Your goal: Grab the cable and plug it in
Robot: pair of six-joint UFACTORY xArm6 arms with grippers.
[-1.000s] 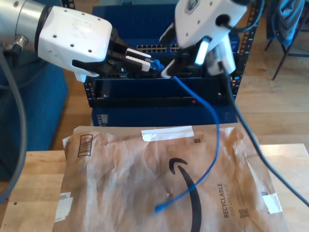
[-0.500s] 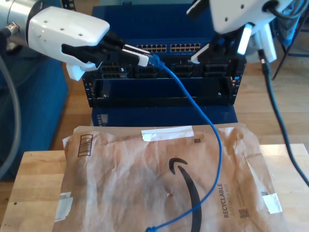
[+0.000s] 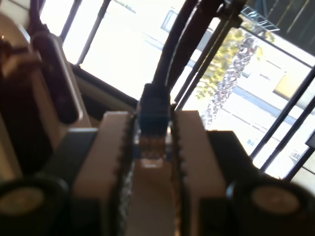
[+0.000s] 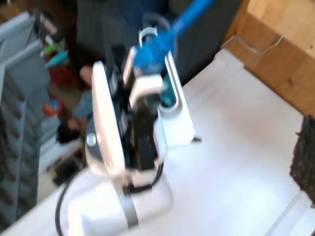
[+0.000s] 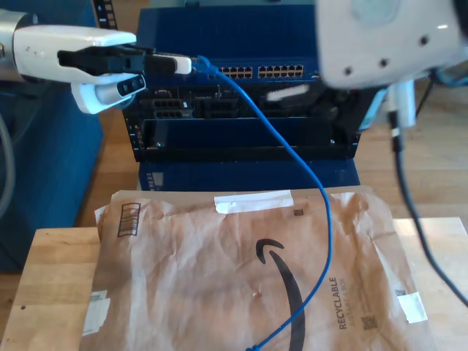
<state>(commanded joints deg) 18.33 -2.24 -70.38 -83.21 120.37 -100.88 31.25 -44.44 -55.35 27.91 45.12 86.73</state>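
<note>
The blue cable (image 5: 322,219) hangs from my first gripper (image 5: 191,65) at the exterior view's upper left. It sweeps down over the brown envelope (image 5: 190,270), and its lower end leaves the picture at the front edge. My first gripper is shut on the cable's plug (image 3: 151,142), pinched between its white fingers (image 3: 189,147), level with the switch's row of ports (image 5: 263,72). The second wrist view looks at that same gripper (image 4: 147,83) with the blue plug boot (image 4: 150,51) in it. My second gripper (image 5: 344,102) is blurred at the exterior view's upper right, fingers apart and holding nothing.
A blue rack (image 5: 248,139) with the network switch and black slots stands behind the wooden table (image 5: 51,285). The envelope covers most of the tabletop. A thick black cable (image 5: 409,212) hangs from the second arm at the exterior view's right.
My first gripper has carried the plug up and to the exterior view's left. My second gripper let go of the cable and drew away to the right. The cable's loose end slid toward the front edge.
</note>
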